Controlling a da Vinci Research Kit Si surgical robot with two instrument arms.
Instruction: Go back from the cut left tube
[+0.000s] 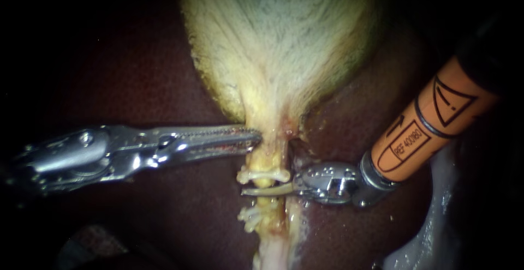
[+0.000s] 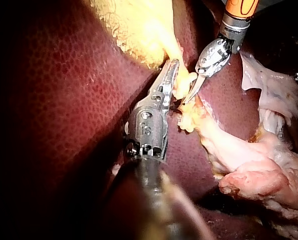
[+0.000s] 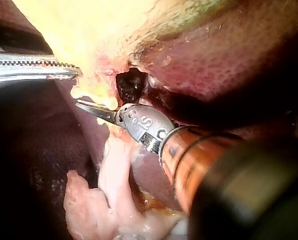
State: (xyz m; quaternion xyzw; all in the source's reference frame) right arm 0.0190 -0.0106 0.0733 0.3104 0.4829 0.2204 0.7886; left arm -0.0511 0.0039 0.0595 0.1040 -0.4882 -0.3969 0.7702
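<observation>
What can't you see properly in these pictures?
- Endoscope view: the right instrument lies across the tube between the upper clip and the lower clip, so the cut itself is hidden.
- Right wrist view: the hole ahead of the right instrument is too dark to see into.
- Left wrist view: the left instrument has its shaft blurred close to the camera.
- Endoscope view: the liver fades into darkness at the edges.

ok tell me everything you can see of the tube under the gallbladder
The tube is a pale yellow, moist strand running down from the gallbladder neck over the liver. A white upper clip and a lower clip cross it; the right instrument's shut jaws lie across it between them. Whether it is cut through does not show.
</observation>
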